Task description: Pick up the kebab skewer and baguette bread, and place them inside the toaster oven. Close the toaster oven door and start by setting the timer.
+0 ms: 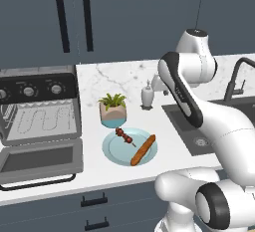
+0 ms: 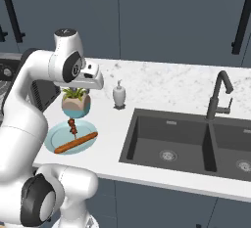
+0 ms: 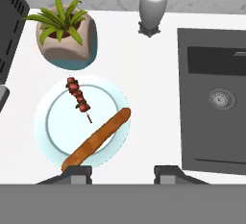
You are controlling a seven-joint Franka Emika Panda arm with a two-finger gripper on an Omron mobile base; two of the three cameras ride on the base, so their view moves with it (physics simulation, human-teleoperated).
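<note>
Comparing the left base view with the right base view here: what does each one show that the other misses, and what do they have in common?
Left base view alone: the toaster oven with its wire rack, three knobs, and the toaster oven door dropped open.

Right base view alone: the full double sink.

Both: the light blue plate carrying the kebab skewer and the baguette bread, the potted plant, the soap dispenser, the faucet and the arm.

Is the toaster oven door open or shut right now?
Open. The toaster oven door lies dropped down flat in front of the toaster oven, its bar handle toward the counter edge, and the wire rack inside is exposed.
</note>
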